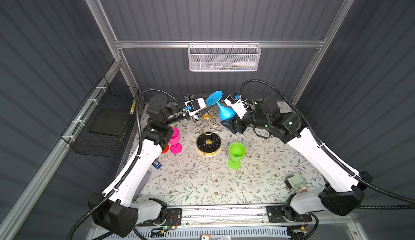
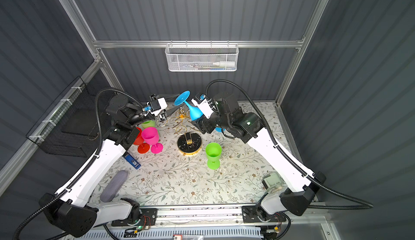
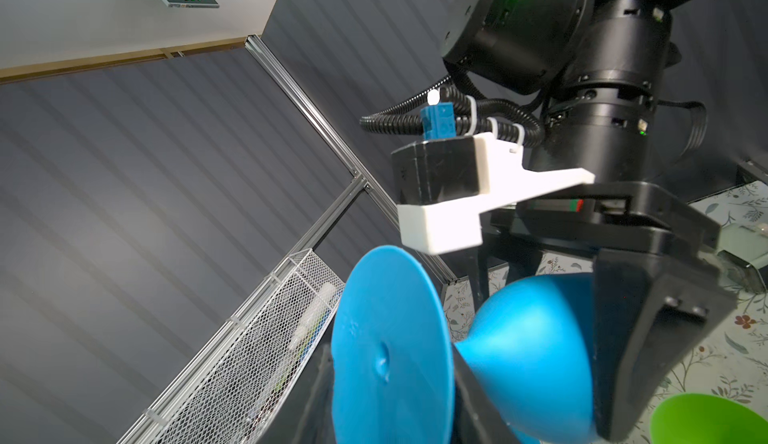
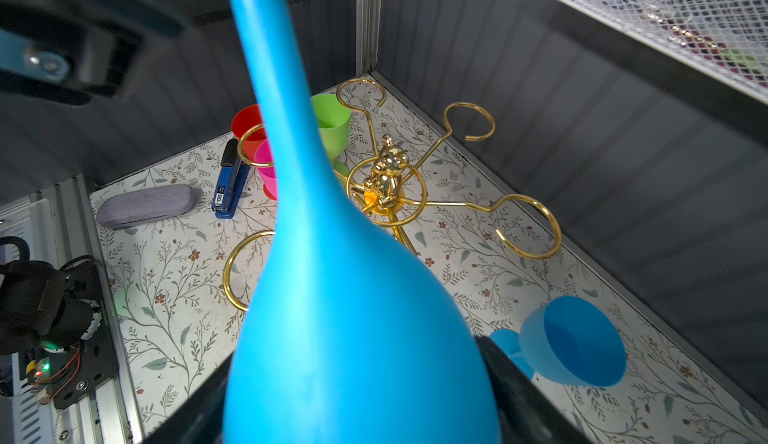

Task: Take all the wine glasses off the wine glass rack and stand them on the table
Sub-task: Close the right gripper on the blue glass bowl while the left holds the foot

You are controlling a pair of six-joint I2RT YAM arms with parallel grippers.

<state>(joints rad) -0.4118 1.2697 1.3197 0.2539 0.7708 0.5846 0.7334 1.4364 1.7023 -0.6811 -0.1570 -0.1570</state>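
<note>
The blue wine glass (image 1: 223,113) (image 2: 195,113) hangs in the air, tilted, with its foot up and toward the left, just above the rack. My right gripper (image 1: 229,123) (image 2: 199,124) (image 4: 357,421) is shut on its bowl. My left gripper (image 1: 207,109) (image 2: 171,112) (image 3: 390,421) reaches in from the left, with its dark fingers apart on either side of the glass's foot (image 3: 390,346); whether they touch it I cannot tell. The gold wine glass rack (image 1: 208,145) (image 2: 189,145) (image 4: 386,180) stands on its black round base, and the ring arms I see are empty.
A green glass (image 1: 237,153) stands right of the rack. Pink (image 1: 174,137), red (image 2: 139,137) and another green glass (image 2: 148,123) stand left. A second blue glass (image 4: 573,342) stands near the back wall. A blue stapler (image 2: 132,160) and grey case (image 2: 114,185) lie front left.
</note>
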